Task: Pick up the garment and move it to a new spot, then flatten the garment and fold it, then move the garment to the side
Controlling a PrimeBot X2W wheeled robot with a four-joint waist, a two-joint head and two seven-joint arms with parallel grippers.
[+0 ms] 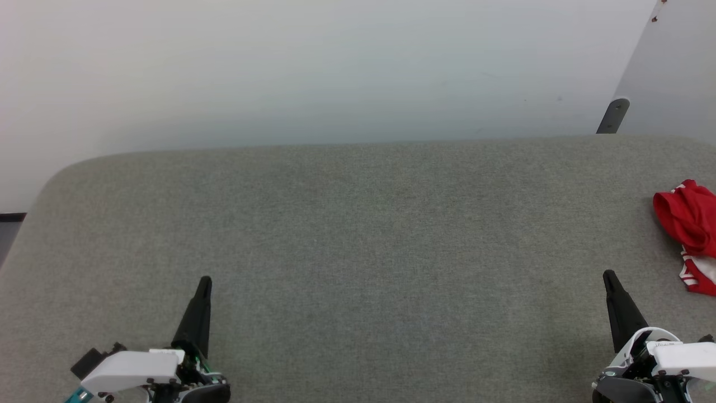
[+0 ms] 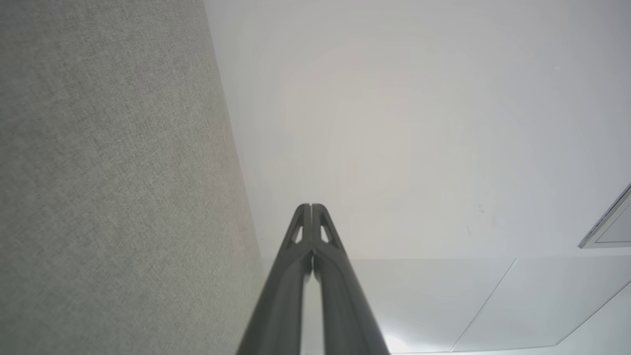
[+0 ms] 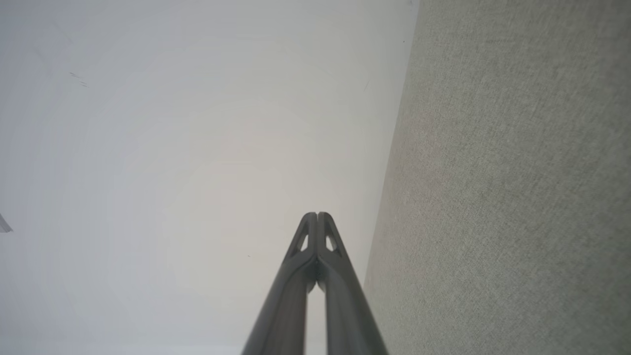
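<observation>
The garment (image 1: 689, 224) lies crumpled at the right edge of the grey table (image 1: 358, 235) in the head view, red with a bit of red-white striped trim, partly cut off by the frame. My right gripper (image 1: 608, 275) stands to its lower left, apart from it, fingers pressed together and empty. Far across the table, my left gripper (image 1: 205, 280) is also shut on nothing. In the left wrist view the left gripper (image 2: 311, 206) has its tips touching, with the table surface beside it. The right gripper (image 3: 317, 214) looks the same in the right wrist view.
A pale wall (image 1: 335, 67) rises behind the table's far edge. A dark bracket (image 1: 613, 116) stands at the far right corner. The table's left corner is rounded, with a strip of floor (image 1: 10, 229) beyond it.
</observation>
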